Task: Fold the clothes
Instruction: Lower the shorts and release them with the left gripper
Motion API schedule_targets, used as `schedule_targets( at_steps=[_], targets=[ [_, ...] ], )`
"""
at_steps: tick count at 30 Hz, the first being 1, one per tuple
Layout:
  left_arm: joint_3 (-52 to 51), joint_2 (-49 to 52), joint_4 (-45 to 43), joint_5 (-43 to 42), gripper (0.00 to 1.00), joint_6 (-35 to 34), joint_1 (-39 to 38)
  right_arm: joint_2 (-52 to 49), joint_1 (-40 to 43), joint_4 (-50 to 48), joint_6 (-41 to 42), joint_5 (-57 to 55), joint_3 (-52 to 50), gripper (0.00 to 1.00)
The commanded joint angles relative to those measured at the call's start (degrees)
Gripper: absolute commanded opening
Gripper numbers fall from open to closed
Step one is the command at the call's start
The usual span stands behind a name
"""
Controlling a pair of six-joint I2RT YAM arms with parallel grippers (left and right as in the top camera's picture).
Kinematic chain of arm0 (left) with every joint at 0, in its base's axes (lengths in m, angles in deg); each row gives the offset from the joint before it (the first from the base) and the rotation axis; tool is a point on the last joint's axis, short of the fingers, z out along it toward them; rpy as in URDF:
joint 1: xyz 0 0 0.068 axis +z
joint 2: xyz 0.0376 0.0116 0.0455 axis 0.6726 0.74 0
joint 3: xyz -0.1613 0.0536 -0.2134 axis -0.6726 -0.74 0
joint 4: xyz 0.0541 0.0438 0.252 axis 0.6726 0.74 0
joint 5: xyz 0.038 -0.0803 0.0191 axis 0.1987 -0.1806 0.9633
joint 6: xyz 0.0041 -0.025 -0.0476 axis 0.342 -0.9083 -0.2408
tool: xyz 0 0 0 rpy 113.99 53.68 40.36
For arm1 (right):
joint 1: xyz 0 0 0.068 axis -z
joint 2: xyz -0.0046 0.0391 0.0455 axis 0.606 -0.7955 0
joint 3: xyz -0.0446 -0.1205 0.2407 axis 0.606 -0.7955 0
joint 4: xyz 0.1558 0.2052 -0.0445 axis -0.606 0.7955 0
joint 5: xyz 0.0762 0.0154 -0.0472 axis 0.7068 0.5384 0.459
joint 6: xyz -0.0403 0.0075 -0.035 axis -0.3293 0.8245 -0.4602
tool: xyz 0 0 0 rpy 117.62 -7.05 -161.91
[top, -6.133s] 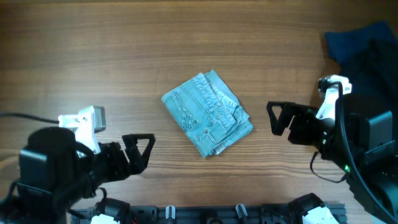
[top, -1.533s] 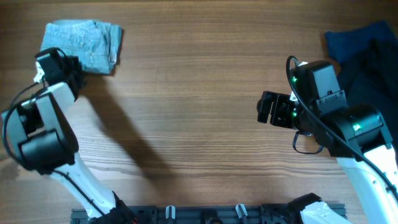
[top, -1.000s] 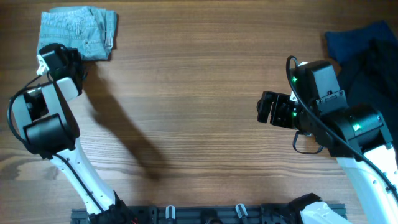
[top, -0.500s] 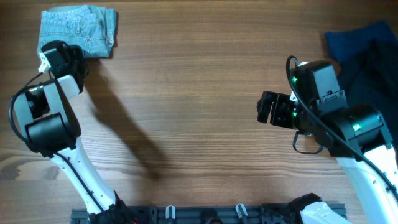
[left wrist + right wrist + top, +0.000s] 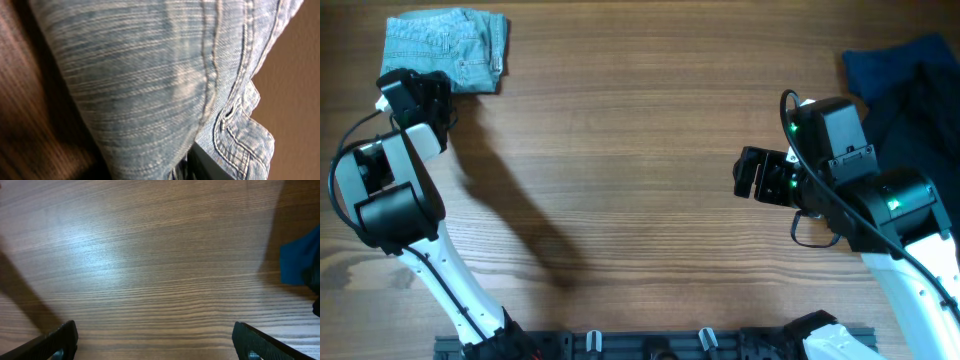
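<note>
Since the earliest view, the folded denim shorts [image 5: 445,50] had gone from the middle of the table [image 5: 620,120] to its far left corner, and the left gripper [image 5: 420,88] had gone with them from the near left edge. Over the last second the bundle barely shifted, while the gripper's head drew slightly back toward the near side.

From overhead, the shorts lay as a compact folded rectangle in that corner, one seamed edge facing the table's centre. The left gripper sat at the bundle's near edge, touching or just beside it. In the left wrist view, faded denim [image 5: 140,75] with stitched seams filled the middle, with wide areas of wood [image 5: 25,100] at both sides. Its fingers stood partly open but were nearly all hidden, so I could not tell whether they had cloth between them.

The right gripper [image 5: 750,175] hung over bare wood right of centre, well apart from the shorts. Its jaws were spread wide with nothing between them, as the right wrist view [image 5: 160,342] showed.

Dark navy fabric [image 5: 905,70] lay heaped in the far right corner.
</note>
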Motion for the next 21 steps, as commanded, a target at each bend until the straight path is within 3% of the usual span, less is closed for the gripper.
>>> schedule_targets(
  at_steps=[1, 10, 12, 14, 16, 18, 20, 21],
  targets=[
    [0.17, 3.32, 1.70, 1.27, 0.40, 5.01, 0.79, -0.39, -0.09, -0.15, -0.59, 0.74, 0.83, 1.00],
    [0.17, 3.32, 4.63, -0.09, 0.46, 5.01, 1.84, -0.39, -0.09, -0.15, -0.57, 0.72, 0.83, 1.00],
    [0.17, 3.32, 4.57, -2.29, 0.58, 4.98, 2.27, -0.39, -0.09, -0.15, -0.57, 0.72, 0.83, 1.00],
    [0.17, 3.26, 4.52, -4.46, 0.63, 4.98, 2.58, -0.39, -0.09, -0.15, -0.57, 0.72, 0.83, 1.00],
    [0.17, 2.86, 4.55, -6.93, 0.79, 4.98, 2.82, -0.39, -0.09, -0.15, -0.57, 0.72, 0.83, 1.00],
    [0.17, 2.08, 4.55, -8.76, 0.84, 4.98, 2.99, -0.39, -0.09, -0.15, -0.57, 0.72, 0.83, 1.00],
    [0.17, 0.15, 4.70, -11.63, 0.99, 4.98, 3.02, -0.39, -0.09, -0.15, -0.59, 0.72, 0.83, 1.00],
    [0.17, -0.81, 5.07, -12.76, 0.99, 4.96, 3.02, -0.39, -0.09, -0.15, -0.59, 0.74, 0.83, 1.00]
  ],
)
